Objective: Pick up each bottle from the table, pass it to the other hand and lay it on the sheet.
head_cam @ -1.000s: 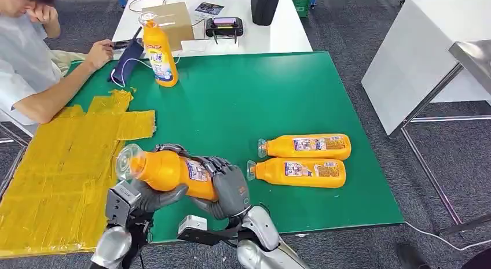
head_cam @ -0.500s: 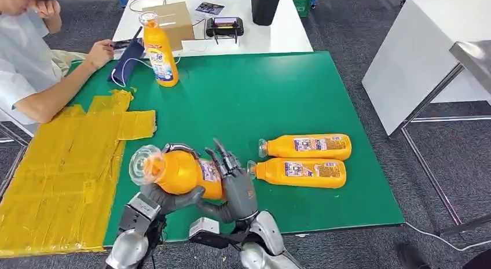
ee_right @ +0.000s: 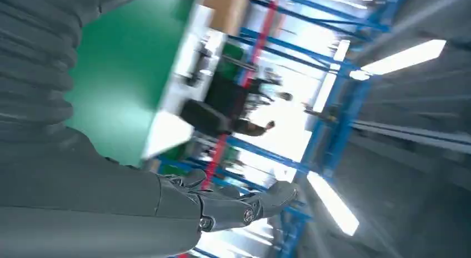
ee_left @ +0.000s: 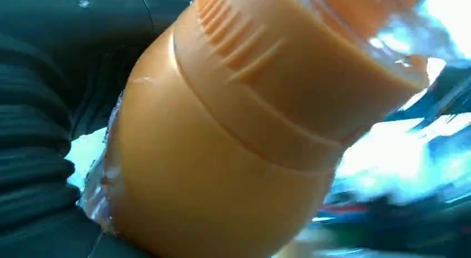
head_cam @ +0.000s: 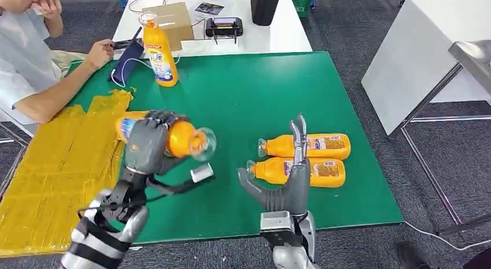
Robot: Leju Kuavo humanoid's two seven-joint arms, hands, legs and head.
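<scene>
Above the desk's (head_cam: pixel 243 101) left half, your held bottle (head_cam: pixel 182 139) now sits in the left hand (head_cam: pixel 146 143) alone, lying roughly level with its clear cap pointing toward the middle of the desk. A second ago both hands clasped it low at the near edge, cap pointing left; half a second ago the right hand was already loosening. Since then the bottle has passed over, swung round and lifted toward the sheet (head_cam: pixel 63 170). You can take the hand-over for this bottle as done; what remains is to lay it down on the yellow.

Your left hand wraps the bottle's body firmly, fingers curled round it, and the left wrist view shows the orange shoulder (ee_left: pixel 222 141) pressed close against the palm. The bottle hangs with its base end over the sheet's right edge, its cap end still over the green as far as the head view tells.

Your right hand (head_cam: pixel 289 179) is empty, fingers straight and spread, thumb out to the side, raised upright near the front edge. It stands in front of the two lying bottles (head_cam: pixel 307 159), too high up to touch them.

Further out, one upright bottle (head_cam: pixel 159 49) waits at the far left corner, near a person's hand (head_cam: pixel 101 52).
</scene>
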